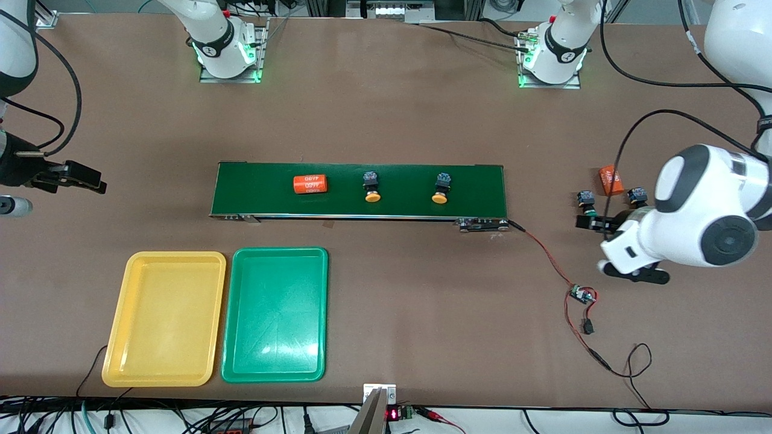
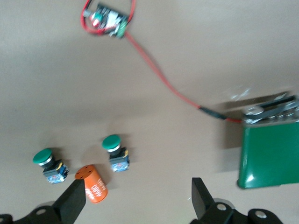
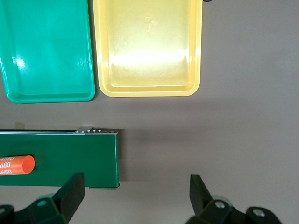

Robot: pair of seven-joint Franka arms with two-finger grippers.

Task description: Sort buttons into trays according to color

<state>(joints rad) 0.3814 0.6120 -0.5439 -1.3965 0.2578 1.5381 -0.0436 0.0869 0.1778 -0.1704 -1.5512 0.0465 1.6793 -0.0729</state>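
Note:
Two orange-yellow buttons [image 1: 372, 188] [image 1: 441, 188] lie on the dark-green conveyor belt [image 1: 410, 202]. Two green buttons [image 1: 585, 202] [image 1: 636, 196] lie on the table off the belt's end, toward the left arm's end; they also show in the left wrist view [image 2: 115, 151] [image 2: 49, 164]. My left gripper [image 1: 597, 223] [image 2: 138, 198] is open and empty, up in the air beside them. The yellow tray [image 1: 163, 319] [image 3: 149, 46] and the green tray [image 1: 275, 313] [image 3: 46, 46] lie side by side, both empty. My right gripper [image 1: 90, 178] [image 3: 135, 191] is open and empty, off the belt's other end.
One orange cylinder [image 1: 310, 183] [image 3: 16, 164] lies on the belt. Another orange cylinder [image 1: 610, 179] [image 2: 92, 183] lies between the green buttons. A red wire [image 1: 546, 256] runs from the belt to a small circuit board [image 1: 582, 295] [image 2: 105, 18].

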